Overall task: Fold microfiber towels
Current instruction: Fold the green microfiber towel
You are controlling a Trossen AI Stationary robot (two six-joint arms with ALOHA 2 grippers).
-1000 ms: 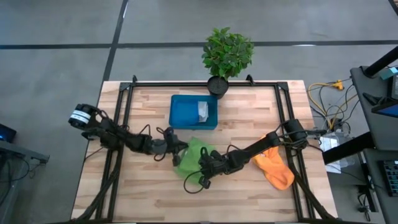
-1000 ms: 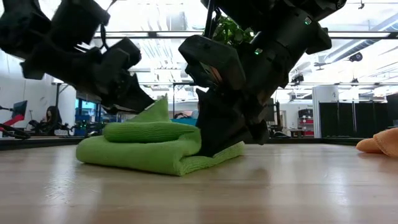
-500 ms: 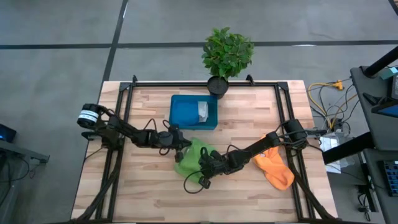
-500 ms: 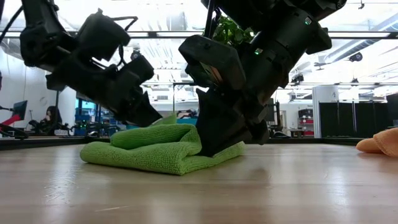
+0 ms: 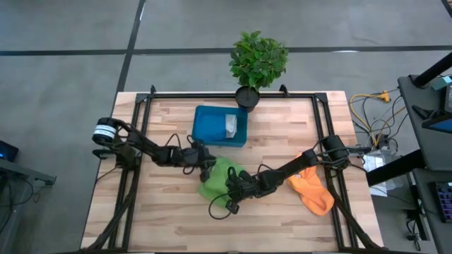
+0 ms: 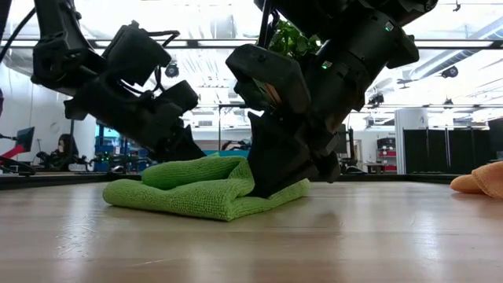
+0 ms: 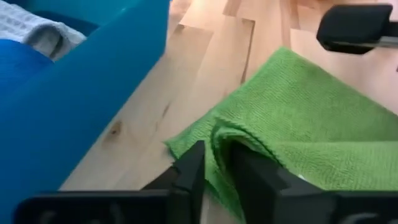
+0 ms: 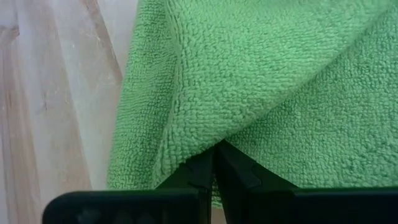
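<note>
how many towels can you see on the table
4: a green towel mid-table under both grippers, an orange towel at the right edge, a grey-white towel and a blue towel inside the blue tray.

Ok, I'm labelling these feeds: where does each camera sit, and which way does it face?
High: overhead, straight down; both arms, green towel, orange towel, tray.
Low: table height, level; both end effectors on the green towel.
Left wrist: past the left end effector at the towel's edge.
Right wrist: right end effector on the towel.
All share the green towel.
</note>
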